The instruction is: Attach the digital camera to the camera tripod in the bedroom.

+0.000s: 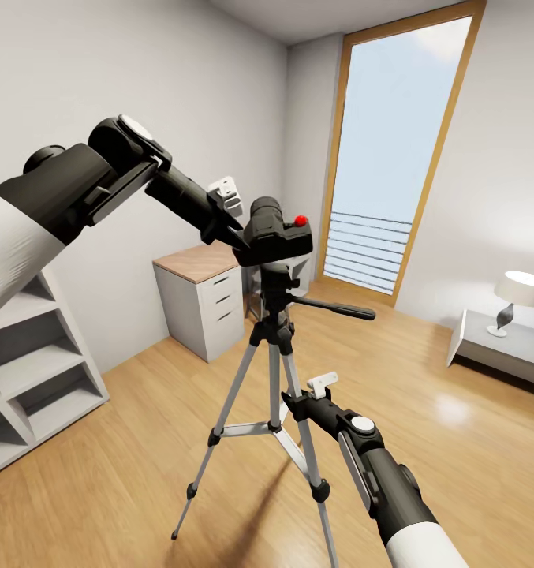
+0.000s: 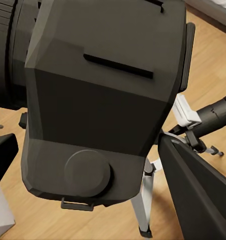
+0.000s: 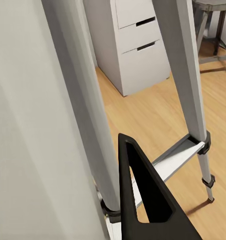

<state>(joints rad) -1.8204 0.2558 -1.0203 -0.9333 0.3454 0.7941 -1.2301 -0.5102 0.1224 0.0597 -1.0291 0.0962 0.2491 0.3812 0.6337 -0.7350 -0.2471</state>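
Note:
The digital camera (image 1: 276, 235), black with a red dot on top, sits right on the black head of the camera tripod (image 1: 276, 315), whose pan handle sticks out to the right. My left gripper (image 1: 239, 237) is shut on the camera's left side. In the left wrist view the camera body (image 2: 102, 100) lies between the black fingers (image 2: 193, 200), with a silver leg (image 2: 145, 200) below. My right gripper (image 1: 296, 406) is low down against a tripod leg. In the right wrist view one black finger (image 3: 148, 200) rests beside that leg (image 3: 92, 125); the other finger is hidden.
A white drawer cabinet (image 1: 199, 300) with a wooden top stands against the wall behind the tripod. White cube shelves (image 1: 38, 371) are at the left. A tall window (image 1: 393, 158) is ahead, and a lamp (image 1: 519, 296) sits on a low table (image 1: 495, 347) at right. Open wooden floor surrounds the legs.

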